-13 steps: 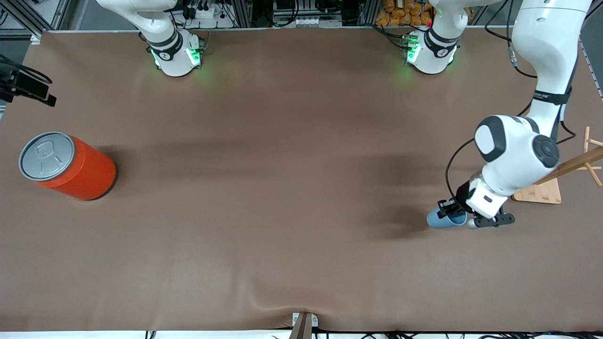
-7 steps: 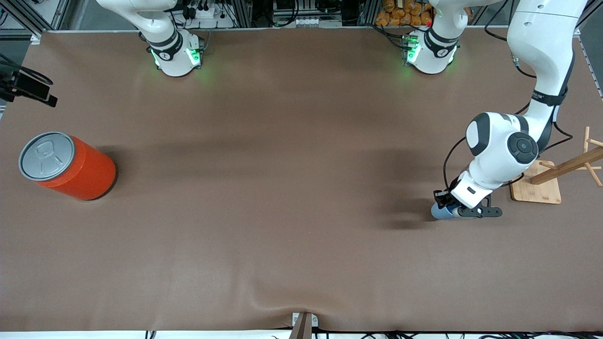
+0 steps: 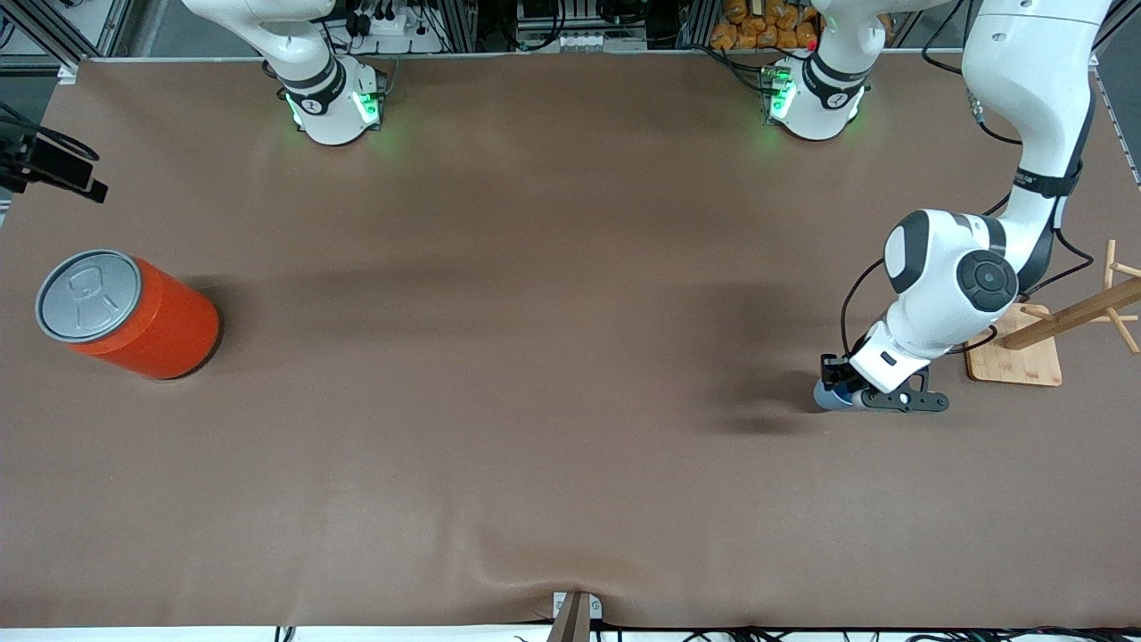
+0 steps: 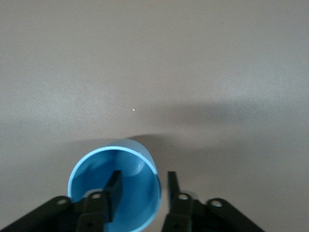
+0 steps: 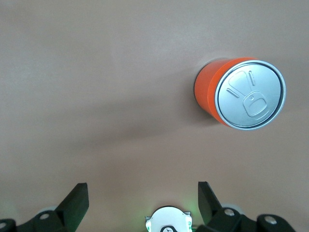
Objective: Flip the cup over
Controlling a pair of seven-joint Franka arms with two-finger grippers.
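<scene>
here the left tool, low over the surface just beside the wooden rack, is straddling the cup wall, fingers parted and barely gripping, seemingly releasing the cup mouth-up, while the right tool is waiting, spread wide, above the orange can.

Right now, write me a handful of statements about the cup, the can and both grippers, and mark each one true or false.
1. The cup stands mouth up on the table. True.
2. The left gripper straddles the cup's wall, one finger inside. True.
3. The right gripper is shut on the orange can. False: it is open and well apart from the can.
4. The orange can lies on its side. False: it stands upright, grey lid up.
5. The wooden rack is at the right arm's end. False: it is at the left arm's end, beside the cup.
</scene>
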